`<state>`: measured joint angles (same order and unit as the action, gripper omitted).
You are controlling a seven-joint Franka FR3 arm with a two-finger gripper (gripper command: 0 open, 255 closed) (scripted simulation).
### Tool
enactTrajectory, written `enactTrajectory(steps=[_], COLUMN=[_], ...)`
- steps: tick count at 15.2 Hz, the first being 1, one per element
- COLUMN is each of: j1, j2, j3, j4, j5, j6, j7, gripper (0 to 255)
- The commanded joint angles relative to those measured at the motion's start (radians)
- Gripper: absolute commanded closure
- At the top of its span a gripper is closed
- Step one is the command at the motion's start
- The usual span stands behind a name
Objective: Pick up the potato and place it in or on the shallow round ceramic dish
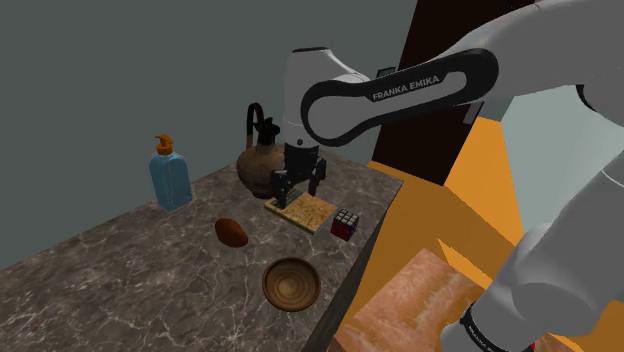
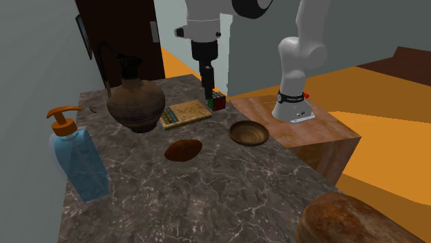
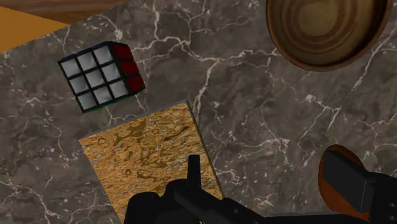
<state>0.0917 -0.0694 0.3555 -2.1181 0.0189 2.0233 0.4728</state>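
While the gripper (image 1: 300, 188) hangs low over the yellowish board (image 1: 302, 209), fingers (image 1: 281, 187) spread wide w/ nothing btwn them, the brown potato (image 1: 231, 232) lies on the dark marble tabletop (image 1: 120, 270), apart from the gripper and to the shoulder view's left of the board. Round brown dish (image 1: 291, 283) sits empty near the table's front edge, close to the potato but not touching. Rubik's cube (image 1: 345, 224) is just beside the board. Dark jug (image 1: 262, 160) stands behind the gripper; blue soap dispenser (image 1: 170, 175) is further left by the grey wall. The arm's stand (image 2: 304, 131) sits next to the table.
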Motion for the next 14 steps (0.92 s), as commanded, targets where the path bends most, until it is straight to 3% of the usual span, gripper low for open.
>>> enactTrajectory(steps=[1,12,14], j1=[0.011,0.145,0.155], j2=[0.077,0.525,0.551], j3=[0.018,0.041,0.037], j4=[0.063,0.487,0.505], j5=[-0.022,-0.166,-0.173], j6=[0.004,-0.031,-0.025], j7=[0.039,0.217,0.223], gripper=[0,0,0])
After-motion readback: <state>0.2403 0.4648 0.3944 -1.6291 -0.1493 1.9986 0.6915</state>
